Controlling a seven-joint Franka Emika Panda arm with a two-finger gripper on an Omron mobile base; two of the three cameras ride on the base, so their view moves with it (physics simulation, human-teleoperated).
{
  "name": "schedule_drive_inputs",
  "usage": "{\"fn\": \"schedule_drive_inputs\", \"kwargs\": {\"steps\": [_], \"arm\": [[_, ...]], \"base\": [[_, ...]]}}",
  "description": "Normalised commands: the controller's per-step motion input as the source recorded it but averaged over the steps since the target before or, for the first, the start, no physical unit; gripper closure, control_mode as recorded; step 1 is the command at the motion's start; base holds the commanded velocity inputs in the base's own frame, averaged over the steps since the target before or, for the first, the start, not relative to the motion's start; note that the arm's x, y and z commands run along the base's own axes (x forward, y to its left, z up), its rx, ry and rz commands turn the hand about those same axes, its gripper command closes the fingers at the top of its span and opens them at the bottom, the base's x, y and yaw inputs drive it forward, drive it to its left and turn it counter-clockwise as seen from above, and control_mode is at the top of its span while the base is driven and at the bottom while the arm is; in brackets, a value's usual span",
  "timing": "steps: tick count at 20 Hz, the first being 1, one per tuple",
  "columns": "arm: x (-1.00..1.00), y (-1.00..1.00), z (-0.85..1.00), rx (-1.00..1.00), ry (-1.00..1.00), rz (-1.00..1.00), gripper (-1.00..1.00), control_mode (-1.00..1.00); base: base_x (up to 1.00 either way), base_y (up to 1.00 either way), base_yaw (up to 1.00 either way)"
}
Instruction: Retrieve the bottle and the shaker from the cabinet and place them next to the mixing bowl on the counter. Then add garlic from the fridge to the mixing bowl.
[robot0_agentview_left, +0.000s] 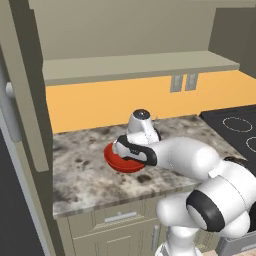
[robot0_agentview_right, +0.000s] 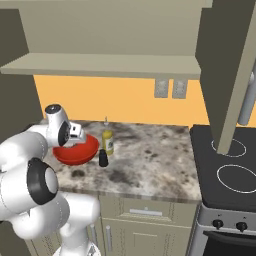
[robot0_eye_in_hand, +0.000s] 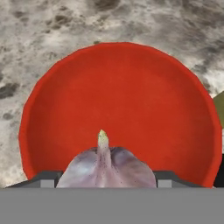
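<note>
My fingers are clamped on the garlic (robot0_eye_in_hand: 106, 168), stem pointing forward. The bowl (robot0_eye_in_hand: 120, 113) lies straight beneath my gripper (robot0_eye_in_hand: 106, 178), so release drops it in

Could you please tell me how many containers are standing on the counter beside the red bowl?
2: the bottle and the shaker stand close together just right of the mixing bowl; the arm could hide others.

Round glossy red mixing bowl (robot0_agentview_right: 76, 149) on speckled marble-look counter (robot0_agentview_right: 150, 160), under the wall cabinet shelf (robot0_agentview_right: 105, 65). Slim yellow bottle (robot0_agentview_right: 107, 139) and small black shaker (robot0_agentview_right: 103, 158) just right of bowl, shaker in front. Whitish garlic bulb (robot0_eye_in_hand: 106, 168) between fingertips, above bowl. Black stovetop (robot0_agentview_right: 227, 172) at counter's right end.
</note>
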Motion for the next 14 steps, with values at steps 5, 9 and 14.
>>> {"fn": "schedule_drive_inputs", "kwargs": {"steps": [5,9,14], "arm": [[0.05,0.00,-0.27,-0.03,0.00,0.00,1.00,-1.00],[0.01,0.00,-0.25,-0.02,0.01,0.00,1.00,-1.00],[0.00,0.00,-0.26,-0.01,0.01,0.00,1.00,-1.00]], "base": [[0.00,0.00,0.00],[0.00,0.00,0.00],[0.00,0.00,0.00]]}}
